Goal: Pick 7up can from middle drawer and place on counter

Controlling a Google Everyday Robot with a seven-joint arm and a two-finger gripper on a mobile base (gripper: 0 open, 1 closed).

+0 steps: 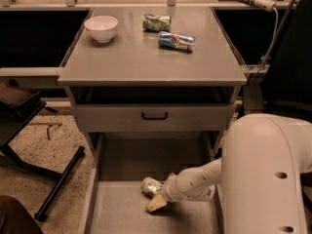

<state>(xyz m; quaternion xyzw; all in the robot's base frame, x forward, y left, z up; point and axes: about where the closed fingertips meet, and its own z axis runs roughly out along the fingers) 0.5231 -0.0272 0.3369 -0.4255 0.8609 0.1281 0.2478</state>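
Note:
The 7up can [151, 185], pale with green markings, lies on its side on the floor of the open middle drawer [122, 213], low in the camera view. My gripper [156, 201] is down in the drawer, right beside the can on its near right side, and seems to touch it. My white arm [265, 174] reaches in from the right. The grey counter [136, 57] is the top of the cabinet above.
On the counter stand a white bowl [101, 27], a dark green can [156, 22] and a blue-silver-red can [176, 40], both lying down. A shut drawer front with black handle [154, 115] overhangs the open drawer's back. A black stand [58, 182] is at the left.

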